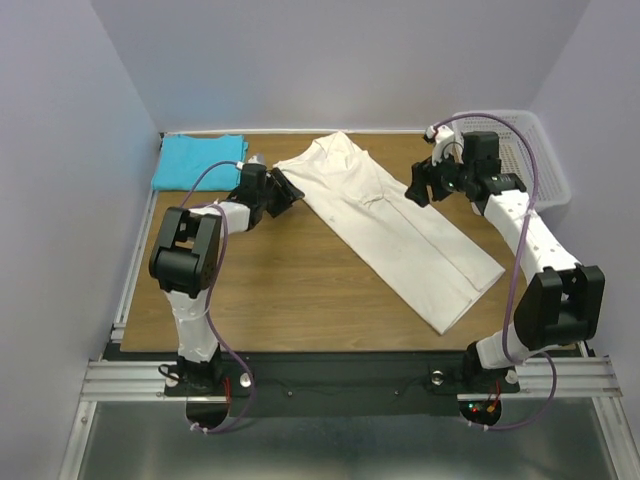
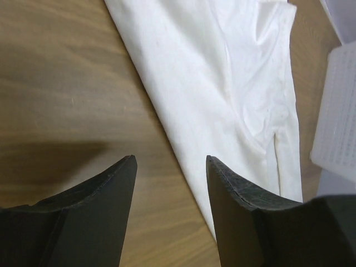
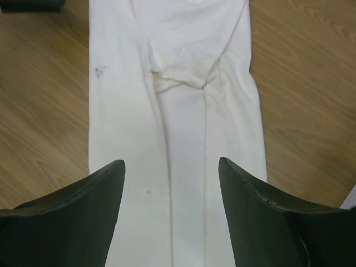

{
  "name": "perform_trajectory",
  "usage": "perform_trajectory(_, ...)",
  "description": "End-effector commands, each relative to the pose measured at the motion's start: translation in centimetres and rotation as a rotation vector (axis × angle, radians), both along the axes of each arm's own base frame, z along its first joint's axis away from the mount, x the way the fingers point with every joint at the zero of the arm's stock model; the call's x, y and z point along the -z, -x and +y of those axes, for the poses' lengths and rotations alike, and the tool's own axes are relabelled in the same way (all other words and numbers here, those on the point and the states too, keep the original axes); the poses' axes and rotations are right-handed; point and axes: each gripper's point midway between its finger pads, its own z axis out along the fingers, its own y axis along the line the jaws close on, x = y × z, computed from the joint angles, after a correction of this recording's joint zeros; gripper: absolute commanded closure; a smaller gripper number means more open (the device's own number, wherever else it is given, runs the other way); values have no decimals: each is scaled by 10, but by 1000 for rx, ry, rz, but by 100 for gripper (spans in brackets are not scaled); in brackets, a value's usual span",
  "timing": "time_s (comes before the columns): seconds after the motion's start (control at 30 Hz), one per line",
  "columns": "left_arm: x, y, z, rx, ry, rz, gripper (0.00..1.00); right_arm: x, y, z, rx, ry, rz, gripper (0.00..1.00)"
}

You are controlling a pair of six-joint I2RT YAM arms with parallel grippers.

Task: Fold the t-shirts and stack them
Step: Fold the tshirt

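Observation:
A cream-white t-shirt (image 1: 395, 225) lies folded into a long strip, slanting from the far middle of the table toward the near right. The turquoise t-shirt (image 1: 198, 160) lies folded at the far left corner. My left gripper (image 1: 288, 190) hovers at the white shirt's far left edge, open and empty; its wrist view shows the shirt's edge (image 2: 222, 83) running past the right finger. My right gripper (image 1: 418, 185) is raised beside the strip's far right side, open and empty, and its wrist view looks down on the white t-shirt (image 3: 178, 111) between the fingers.
A white mesh basket (image 1: 520, 150) stands at the far right, just behind my right arm, and shows in the left wrist view too (image 2: 336, 122). Bare wooden table (image 1: 290, 290) lies in front of the shirt.

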Motion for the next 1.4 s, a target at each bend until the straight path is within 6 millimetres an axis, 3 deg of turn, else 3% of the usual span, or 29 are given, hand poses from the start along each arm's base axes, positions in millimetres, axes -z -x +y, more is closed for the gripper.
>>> perform_trajectory(0.0, 6, -38, 7, -107, -22, 23, 37, -1, 10, -15, 7, 28, -39, 26)
perform_trajectory(0.17, 30, -62, 15, -169, -72, 104, 41, -7, 17, -28, 36, 13, -51, 26)
perform_trajectory(0.27, 37, -72, 19, -185, -99, 121, 49, -9, 19, -34, 52, 11, -58, 26)
perform_trajectory(0.47, 47, -81, 27, -175, -122, 135, 84, -14, 23, -40, 69, 1, -69, 26)
perform_trajectory(0.5, 47, -82, 29, -171, -131, 136, 96, -14, 23, -40, 68, -1, -68, 26)
perform_trajectory(0.57, 43, -85, 43, -184, -160, 131, 100, -14, 23, -49, 91, -3, -70, 26)
perform_trajectory(0.7, 23, -94, 79, -215, -219, 106, 100, -17, 24, -50, 93, -9, -79, 26)
perform_trajectory(0.9, 25, -108, 117, -154, -320, 164, 100, -17, 23, -45, 73, -33, -71, 26)
perform_trajectory(0.93, 23, -120, 122, -137, -322, 155, 100, -17, 23, -45, 71, -34, -72, 26)
perform_trajectory(0.97, 24, -123, 122, -122, -324, 159, 100, -18, 23, -45, 70, -35, -74, 26)
perform_trajectory(1.0, 14, -130, 121, -109, -318, 149, 95, -17, 23, -45, 69, -33, -74, 26)
perform_trajectory(1.07, 16, -134, 116, -54, -296, 141, 84, -18, 23, -45, 66, -29, -79, 26)
perform_trajectory(1.1, 9, -137, 113, -46, -286, 119, 73, -17, 23, -46, 64, -24, -79, 25)
perform_trajectory(1.23, -28, -139, 99, 18, -238, 6, 51, -11, 24, -47, 32, 15, -96, 25)
perform_trajectory(1.37, -84, -126, 95, 46, -230, -98, 50, 4, 24, -53, 1, 88, -101, 25)
